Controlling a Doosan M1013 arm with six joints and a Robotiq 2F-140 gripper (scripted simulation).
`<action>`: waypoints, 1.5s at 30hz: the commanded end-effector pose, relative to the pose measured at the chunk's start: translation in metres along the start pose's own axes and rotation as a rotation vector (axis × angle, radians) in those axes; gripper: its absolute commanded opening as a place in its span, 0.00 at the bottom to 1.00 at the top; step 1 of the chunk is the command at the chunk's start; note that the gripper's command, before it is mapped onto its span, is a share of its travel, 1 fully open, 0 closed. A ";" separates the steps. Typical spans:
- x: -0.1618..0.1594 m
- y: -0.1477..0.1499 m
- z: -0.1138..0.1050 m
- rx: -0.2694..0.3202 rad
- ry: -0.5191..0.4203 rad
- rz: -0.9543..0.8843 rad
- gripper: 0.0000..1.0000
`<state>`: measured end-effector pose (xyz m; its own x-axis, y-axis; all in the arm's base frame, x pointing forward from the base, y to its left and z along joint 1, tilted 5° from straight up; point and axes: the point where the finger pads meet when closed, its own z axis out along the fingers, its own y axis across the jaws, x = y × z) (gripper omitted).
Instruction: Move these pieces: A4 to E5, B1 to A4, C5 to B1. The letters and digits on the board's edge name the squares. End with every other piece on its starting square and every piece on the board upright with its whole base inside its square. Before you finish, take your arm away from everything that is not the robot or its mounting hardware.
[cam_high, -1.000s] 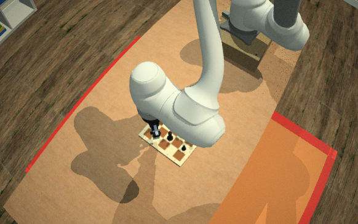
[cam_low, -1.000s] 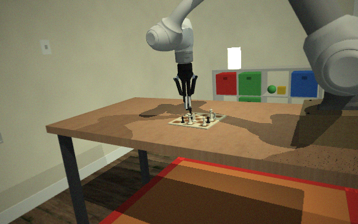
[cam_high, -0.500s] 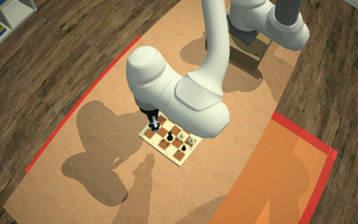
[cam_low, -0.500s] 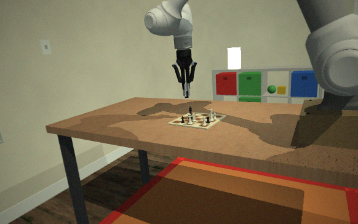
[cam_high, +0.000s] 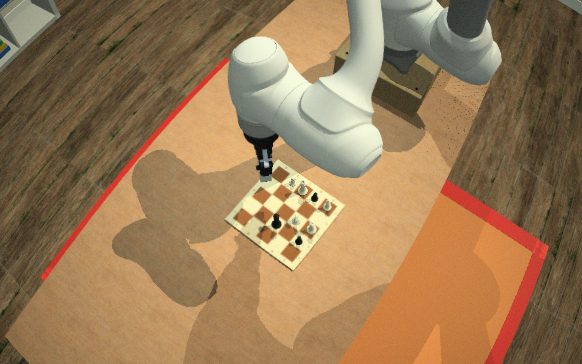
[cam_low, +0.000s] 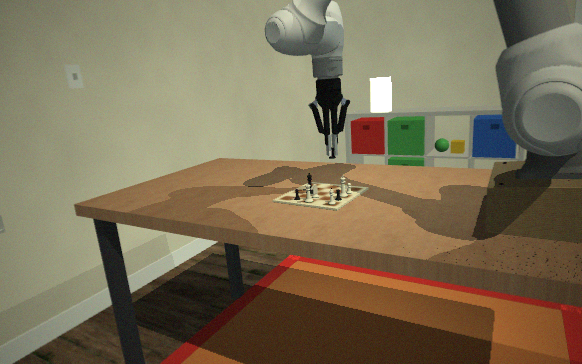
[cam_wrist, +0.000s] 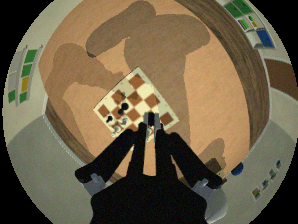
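The small chessboard (cam_high: 285, 215) lies on the wooden table with several white and black pieces on it, such as a tall black piece (cam_high: 276, 221) and a white piece (cam_high: 302, 188). My gripper (cam_high: 265, 172) hangs high above the board's far left corner, shut on a small light-coloured chess piece (cam_low: 331, 150) at its fingertips. In the exterior view the gripper (cam_low: 331, 152) is well above the board (cam_low: 321, 194). In the wrist view the fingers point down at the board (cam_wrist: 135, 106). The held piece's shape is too small to tell.
The arm's base block (cam_high: 395, 80) stands at the table's back. A red-edged orange zone (cam_high: 465, 280) lies to the right. Shelves with coloured bins (cam_low: 430, 135) stand behind the table.
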<state>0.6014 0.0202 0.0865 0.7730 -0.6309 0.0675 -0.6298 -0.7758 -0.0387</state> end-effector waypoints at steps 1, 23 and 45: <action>-0.016 0.027 -0.001 0.002 0.003 0.035 0.00; -0.016 0.027 0.010 0.002 0.003 0.035 0.00; -0.015 0.027 0.090 0.002 0.003 0.035 0.00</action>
<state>0.5791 0.0074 -0.0027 0.7501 -0.6577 0.0691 -0.6564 -0.7532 -0.0432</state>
